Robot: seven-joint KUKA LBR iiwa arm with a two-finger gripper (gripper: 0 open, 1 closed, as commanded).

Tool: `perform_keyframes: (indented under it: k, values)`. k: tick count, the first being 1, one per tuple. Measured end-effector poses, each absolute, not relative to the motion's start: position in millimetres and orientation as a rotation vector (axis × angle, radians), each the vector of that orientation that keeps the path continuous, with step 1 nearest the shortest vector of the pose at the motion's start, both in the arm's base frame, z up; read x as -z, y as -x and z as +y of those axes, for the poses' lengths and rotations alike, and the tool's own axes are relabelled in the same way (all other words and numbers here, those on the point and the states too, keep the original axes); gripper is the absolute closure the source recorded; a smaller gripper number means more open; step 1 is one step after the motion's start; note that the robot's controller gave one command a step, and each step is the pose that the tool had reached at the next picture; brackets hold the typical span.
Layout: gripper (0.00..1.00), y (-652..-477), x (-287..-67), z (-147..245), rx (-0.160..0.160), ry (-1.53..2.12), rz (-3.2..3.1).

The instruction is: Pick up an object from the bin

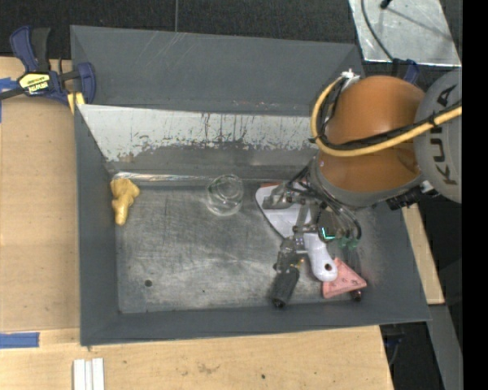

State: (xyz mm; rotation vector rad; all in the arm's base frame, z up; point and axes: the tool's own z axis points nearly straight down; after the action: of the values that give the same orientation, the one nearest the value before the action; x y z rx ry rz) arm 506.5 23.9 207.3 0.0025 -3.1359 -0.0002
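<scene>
My gripper (299, 232) hangs under the arm's orange cover at the right side of the bin. It is low over a white object with a pink triangular end (338, 279) near the front right corner. A short black cylindrical fingertip of the gripper is by the front wall. A flat white piece with a red edge (273, 201) lies just left of the gripper and is partly hidden by it.
A clear glass cup (224, 193) stands at the middle back of the bin floor. A yellow toy-like object (123, 197) lies at the back left corner. The arm and its cover hide the back part of the bin's right wall.
</scene>
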Motion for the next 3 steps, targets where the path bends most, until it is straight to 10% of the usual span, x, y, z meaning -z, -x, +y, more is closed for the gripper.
perform_keyframes:
  k: [1, 3]
  values:
    - [0.00, -508.2, -211.4, 23.7, 0.001, -0.001, -3.144]
    - [0.00, -494.2, -153.2, -4.1, 0.000, -0.498, -3.105]
